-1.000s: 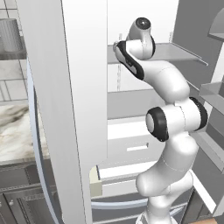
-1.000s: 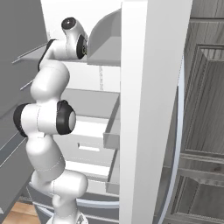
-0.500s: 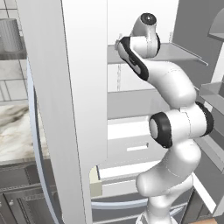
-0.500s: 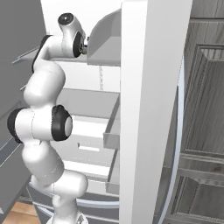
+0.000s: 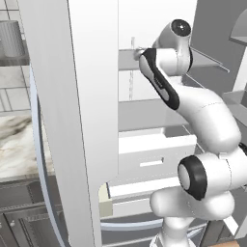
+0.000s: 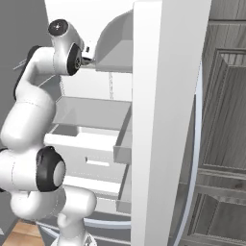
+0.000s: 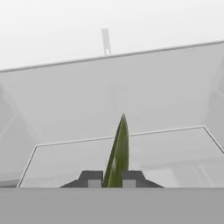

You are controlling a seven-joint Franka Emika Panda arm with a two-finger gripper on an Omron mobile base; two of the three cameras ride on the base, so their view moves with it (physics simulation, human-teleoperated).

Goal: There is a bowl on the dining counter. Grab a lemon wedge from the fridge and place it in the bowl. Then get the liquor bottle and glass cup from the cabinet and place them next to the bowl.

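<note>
In the hand view, the lemon wedge (image 7: pixel 118 153) is a thin dark green sliver standing up between my two dark fingertips (image 7: pixel 90 177). My gripper (image 7: pixel 111 178) is shut on it, above a grey shelf of the open fridge (image 5: pixel 149 111). The base views show my arm reaching up into the fridge at the top shelf (image 6: pixel 115 60); the hand there is hidden behind the wrist. The bowl, dining counter, liquor bottle and glass cup are out of view.
The fridge door (image 5: pixel 77 120) stands open close on the left, another door (image 6: pixel 166 120) on the right. Below my arm are grey shelves and white drawers (image 5: pixel 154 159). A marble worktop (image 5: pixel 17 144) lies left, dark cabinets (image 6: pixel 223 120) right.
The arm has drawn back and to the right, out from the top shelf, with the wedge still in the gripper.
</note>
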